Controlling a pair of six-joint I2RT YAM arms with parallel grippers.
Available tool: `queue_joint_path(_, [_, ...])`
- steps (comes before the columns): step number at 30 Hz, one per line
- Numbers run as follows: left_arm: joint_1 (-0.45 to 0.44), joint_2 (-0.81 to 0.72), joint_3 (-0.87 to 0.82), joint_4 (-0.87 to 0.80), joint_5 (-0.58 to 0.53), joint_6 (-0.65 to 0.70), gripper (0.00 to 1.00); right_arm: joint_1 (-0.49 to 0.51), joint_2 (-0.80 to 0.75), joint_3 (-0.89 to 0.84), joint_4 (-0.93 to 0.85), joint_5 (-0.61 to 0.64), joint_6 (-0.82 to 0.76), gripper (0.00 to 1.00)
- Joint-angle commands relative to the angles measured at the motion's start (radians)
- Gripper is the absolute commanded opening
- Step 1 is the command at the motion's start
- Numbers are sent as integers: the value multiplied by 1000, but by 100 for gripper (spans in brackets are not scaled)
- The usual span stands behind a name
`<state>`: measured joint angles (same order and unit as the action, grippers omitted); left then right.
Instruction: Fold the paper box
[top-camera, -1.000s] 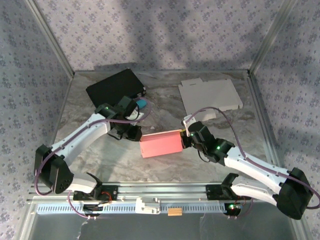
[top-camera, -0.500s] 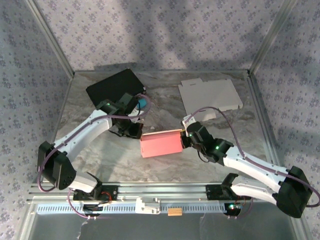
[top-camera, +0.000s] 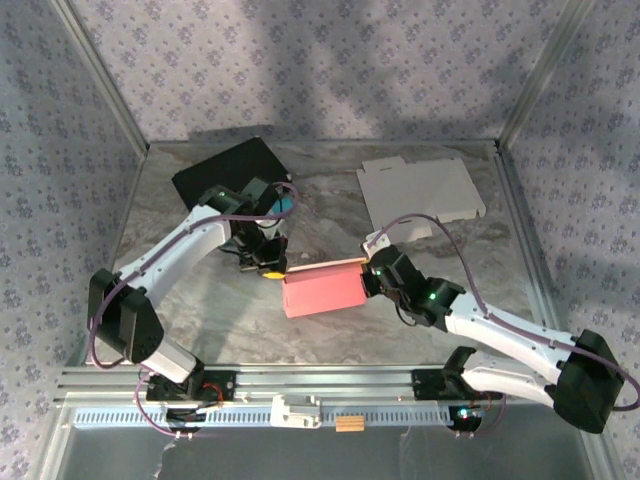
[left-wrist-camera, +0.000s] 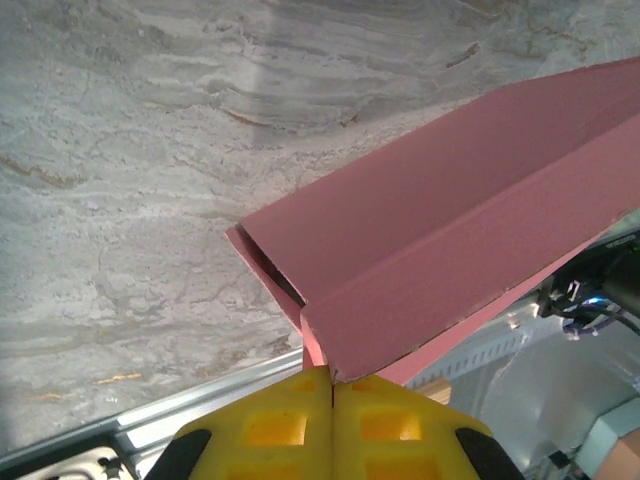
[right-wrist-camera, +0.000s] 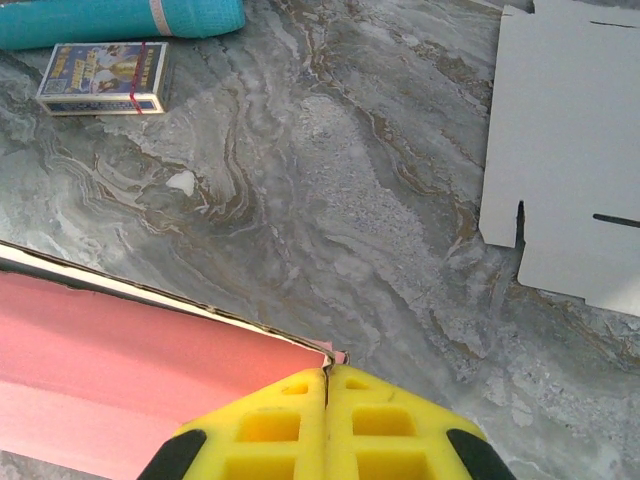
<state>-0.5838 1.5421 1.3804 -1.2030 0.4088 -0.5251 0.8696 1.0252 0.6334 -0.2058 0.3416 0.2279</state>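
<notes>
The pink paper box (top-camera: 322, 290) is held partly folded above mid-table between both arms. My left gripper (top-camera: 270, 268) is at its left end. In the left wrist view the yellow fingers (left-wrist-camera: 270, 425) are pressed together, and the gripper (left-wrist-camera: 332, 383) pinches a corner of the box (left-wrist-camera: 450, 230) where two pink panels meet. My right gripper (top-camera: 371, 279) is at the box's right end. In the right wrist view that gripper (right-wrist-camera: 327, 374) is shut on the far corner of the pink box (right-wrist-camera: 130, 340), whose white inner edge shows along the top.
A flat white box blank (top-camera: 420, 190) (right-wrist-camera: 570, 150) lies at the back right. A black folder (top-camera: 225, 172) lies at the back left, with a teal roll (right-wrist-camera: 120, 18) and a small card pack (right-wrist-camera: 100, 78) near it. A metal rail (top-camera: 320, 380) runs along the near edge.
The left wrist has turned and swung in against the box's left end, its yellow fingers now showing from above. The box shifted slightly. The right gripper kept its hold.
</notes>
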Motion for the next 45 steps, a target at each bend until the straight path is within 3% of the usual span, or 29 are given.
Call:
queue_joint_path(1, [8, 22, 58, -41, 63, -39, 0, 19, 12, 26, -12, 7, -21, 0])
queue_joint_path(26, [47, 108, 147, -102, 227, -96, 0, 29, 49, 52, -12, 41, -39, 0])
queue_joint_path(45, [50, 125, 147, -78, 271, -169, 0, 55, 79, 65, -3, 79, -44, 0])
